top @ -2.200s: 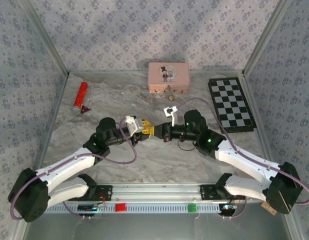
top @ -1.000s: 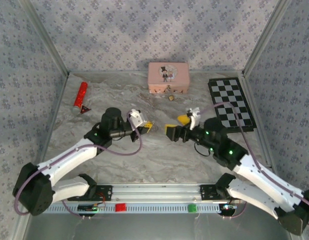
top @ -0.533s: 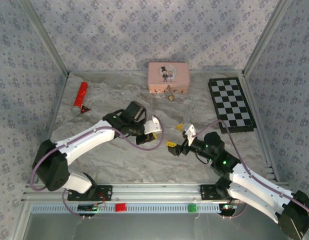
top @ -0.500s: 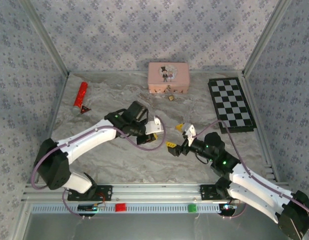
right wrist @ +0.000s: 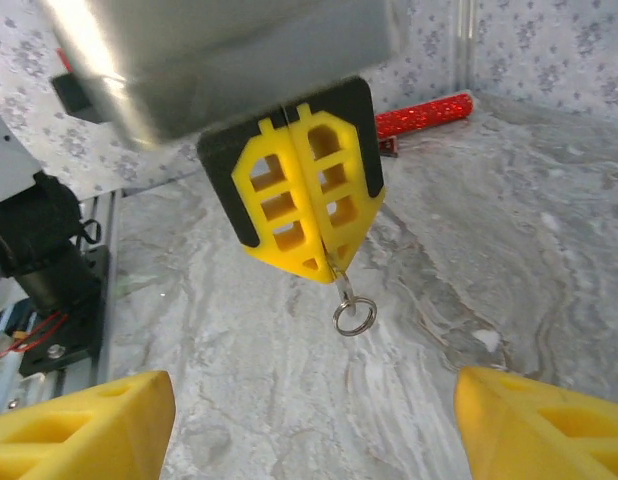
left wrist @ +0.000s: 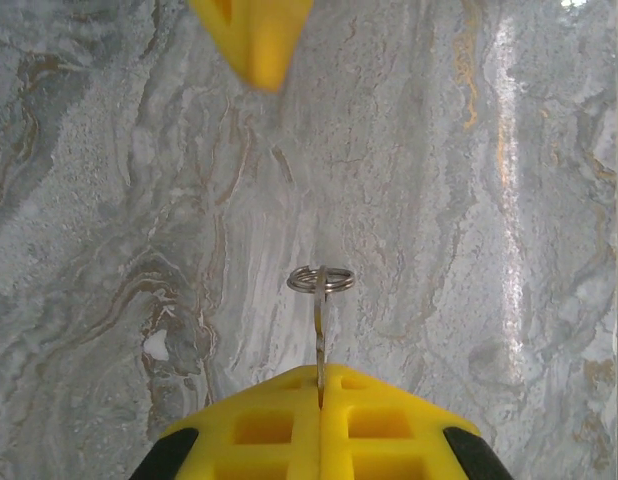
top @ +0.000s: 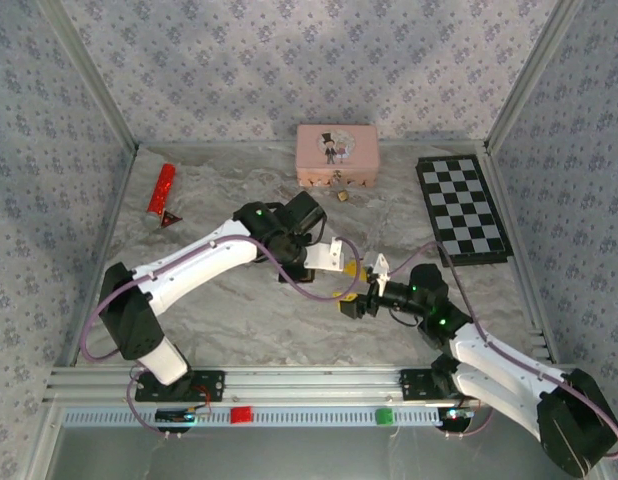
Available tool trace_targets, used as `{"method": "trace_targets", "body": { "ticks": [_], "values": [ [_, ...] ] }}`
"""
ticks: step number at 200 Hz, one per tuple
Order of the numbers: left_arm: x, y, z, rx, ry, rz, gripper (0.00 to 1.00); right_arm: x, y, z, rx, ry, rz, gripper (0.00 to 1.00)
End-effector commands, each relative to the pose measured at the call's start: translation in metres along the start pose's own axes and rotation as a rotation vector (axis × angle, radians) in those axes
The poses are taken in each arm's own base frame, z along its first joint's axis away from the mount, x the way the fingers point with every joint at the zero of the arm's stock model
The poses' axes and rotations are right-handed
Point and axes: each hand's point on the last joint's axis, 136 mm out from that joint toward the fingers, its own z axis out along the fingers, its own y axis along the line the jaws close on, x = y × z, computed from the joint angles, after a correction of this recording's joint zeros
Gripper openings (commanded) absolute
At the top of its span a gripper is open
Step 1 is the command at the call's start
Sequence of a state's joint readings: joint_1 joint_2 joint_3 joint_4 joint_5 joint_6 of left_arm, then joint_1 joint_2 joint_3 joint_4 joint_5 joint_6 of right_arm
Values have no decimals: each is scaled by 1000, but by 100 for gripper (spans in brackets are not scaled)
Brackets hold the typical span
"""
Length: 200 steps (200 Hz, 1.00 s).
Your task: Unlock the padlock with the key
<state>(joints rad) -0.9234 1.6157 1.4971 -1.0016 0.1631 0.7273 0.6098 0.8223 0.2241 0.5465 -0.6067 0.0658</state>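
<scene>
My left gripper (top: 310, 272) is shut on the key (left wrist: 319, 325). The thin blade sticks out past the yellow fingertips, and the steel key ring (left wrist: 320, 280) hangs at its end above the marble table. The right wrist view shows that left gripper (right wrist: 324, 262) from the front, with the key ring (right wrist: 353, 316) dangling below it. My right gripper (top: 348, 303) is open just in front of the left one, its yellow fingers (right wrist: 89, 425) spread wide and nothing between them. The tiny brass padlock (top: 342, 196) lies on the table beside the pink box (top: 336, 155), apart from both grippers.
A red stick (top: 161, 190) lies at the back left, also seen behind the left gripper as the red stick (right wrist: 424, 115). A checkerboard (top: 462, 208) lies at the right. Patterned walls close in the table on three sides.
My left arm has come down a little with the key, ending just in front of my right gripper. My right gripper has drawn back toward the near edge and stands open.
</scene>
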Motion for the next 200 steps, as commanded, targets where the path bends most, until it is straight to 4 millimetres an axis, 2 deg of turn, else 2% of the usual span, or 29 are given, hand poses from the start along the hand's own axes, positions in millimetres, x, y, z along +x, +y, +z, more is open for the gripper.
{"method": "trace_targets", "body": {
  "ticks": [1, 44, 70, 105, 200],
  "values": [
    [2, -13, -16, 24, 25, 62, 3, -19, 13, 1, -85, -63, -13, 70],
    [-2, -14, -20, -21, 58, 105, 3, -30, 30, 5, -208, -62, 0, 60],
    [-9, -18, -24, -20, 27, 119, 3, -31, 30, 7, -217, -63, 2, 57],
    [-14, -22, -27, -13, 7, 126, 3, -32, 32, 10, -228, -60, -1, 47],
    [-22, -30, -35, -24, -55, 153, 3, -29, 29, 17, -209, -47, -7, 36]
  ]
}}
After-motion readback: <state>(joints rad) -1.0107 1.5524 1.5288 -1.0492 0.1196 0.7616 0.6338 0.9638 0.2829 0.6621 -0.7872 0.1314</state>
